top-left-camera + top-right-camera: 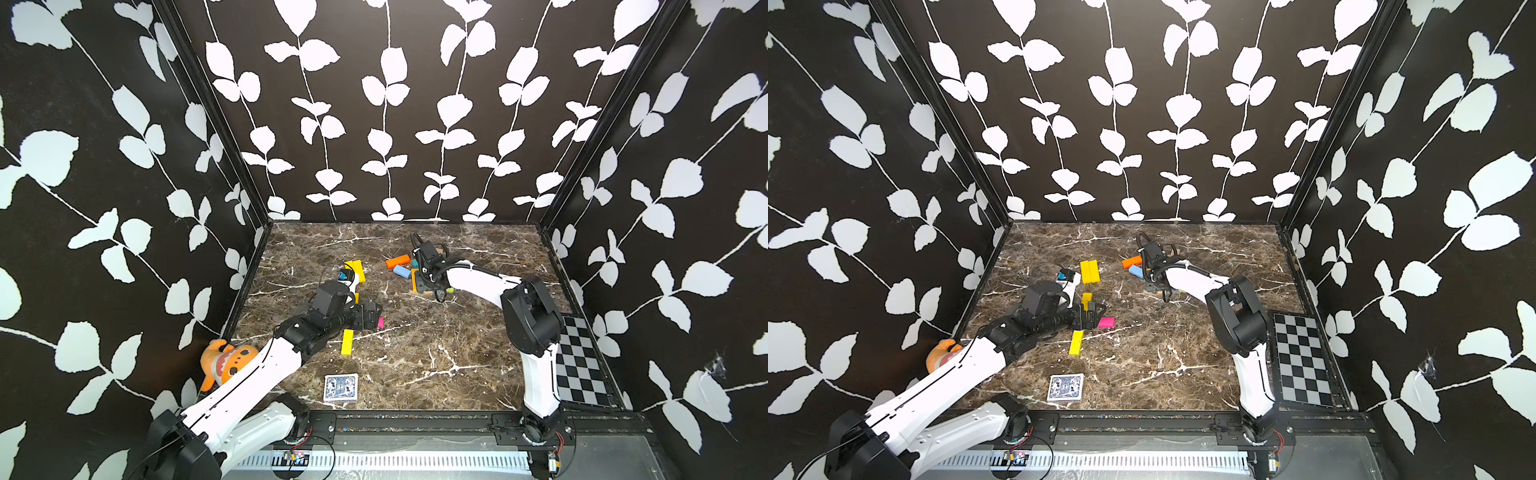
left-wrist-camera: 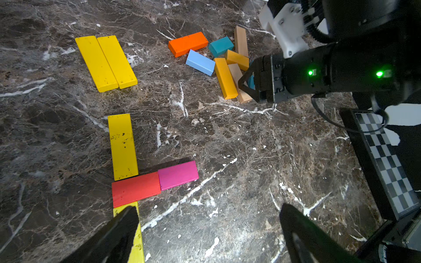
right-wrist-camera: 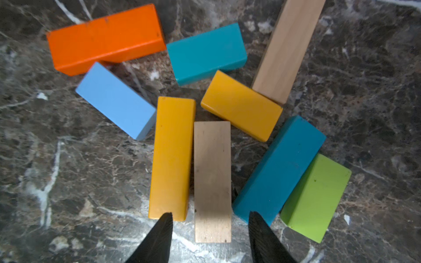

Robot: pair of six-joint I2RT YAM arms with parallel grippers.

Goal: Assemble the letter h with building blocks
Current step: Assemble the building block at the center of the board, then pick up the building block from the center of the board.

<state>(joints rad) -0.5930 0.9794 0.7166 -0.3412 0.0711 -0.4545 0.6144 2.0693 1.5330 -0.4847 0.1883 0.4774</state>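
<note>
Lengthwise, tan block (image 3: pixel 212 173) flat between jaws of right hand (image 3: pixel 210 214).

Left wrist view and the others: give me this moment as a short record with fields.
letter h: unfinished; yellow bar, red bar, pink bar, second yellow bar laid; short leg missing
left claw: open, empty, over the letter h
right claw: open, tips astride a tan block in the loose pile
spare: two yellow bars side by side
off-task: playing card, plush toy
</note>
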